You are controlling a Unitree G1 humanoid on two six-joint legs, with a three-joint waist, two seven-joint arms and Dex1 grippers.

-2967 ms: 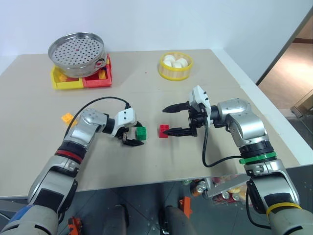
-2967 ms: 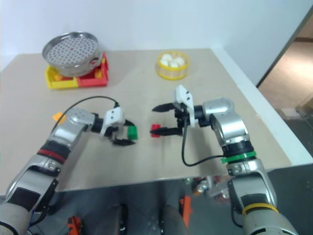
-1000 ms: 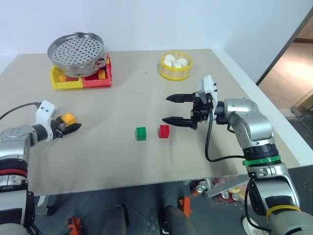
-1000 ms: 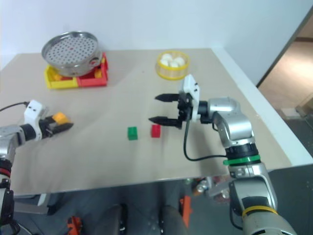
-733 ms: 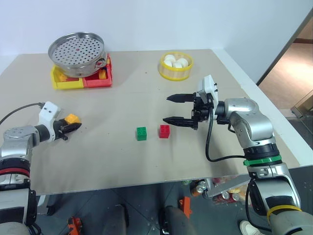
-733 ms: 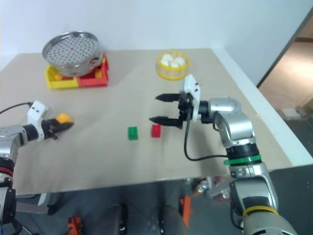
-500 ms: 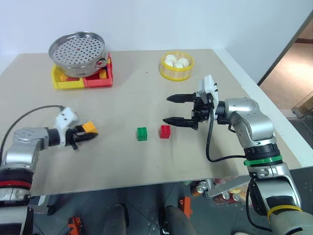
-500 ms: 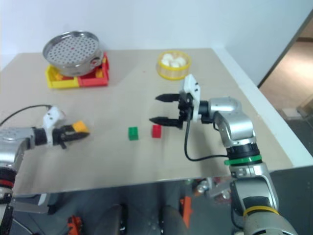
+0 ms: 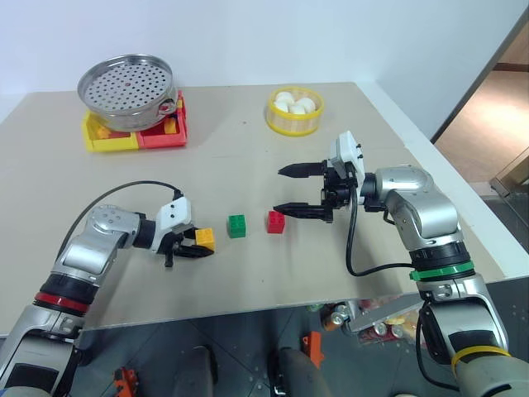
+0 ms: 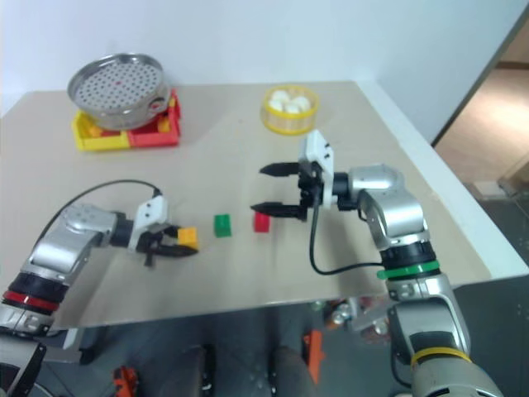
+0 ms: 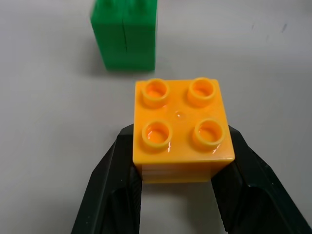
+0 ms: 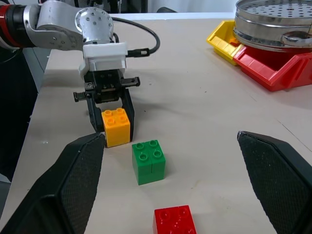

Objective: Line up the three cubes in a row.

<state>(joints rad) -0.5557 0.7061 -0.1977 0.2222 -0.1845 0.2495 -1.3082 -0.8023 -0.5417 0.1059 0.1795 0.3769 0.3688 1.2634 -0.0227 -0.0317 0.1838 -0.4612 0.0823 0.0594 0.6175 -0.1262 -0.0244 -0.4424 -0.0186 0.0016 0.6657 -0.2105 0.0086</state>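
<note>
Two cubes, green cube [image 9: 237, 226] and red cube [image 9: 275, 221], already sit aligned on the tabletop [image 9: 248, 165]. Left gripper [image 9: 192, 246] jaws clench the orange cube [image 9: 204, 239]: set it level, just beside green, on their line. Right gripper [image 9: 288, 189] jaws stand released.

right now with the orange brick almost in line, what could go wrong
The left tool grips the orange-yellow brick close beside the green brick; pushing further could knock the green one out of line with the red brick. The orange-yellow brick sits nearer the table's front edge than the other two, so releasing here may leave a crooked row.
</note>
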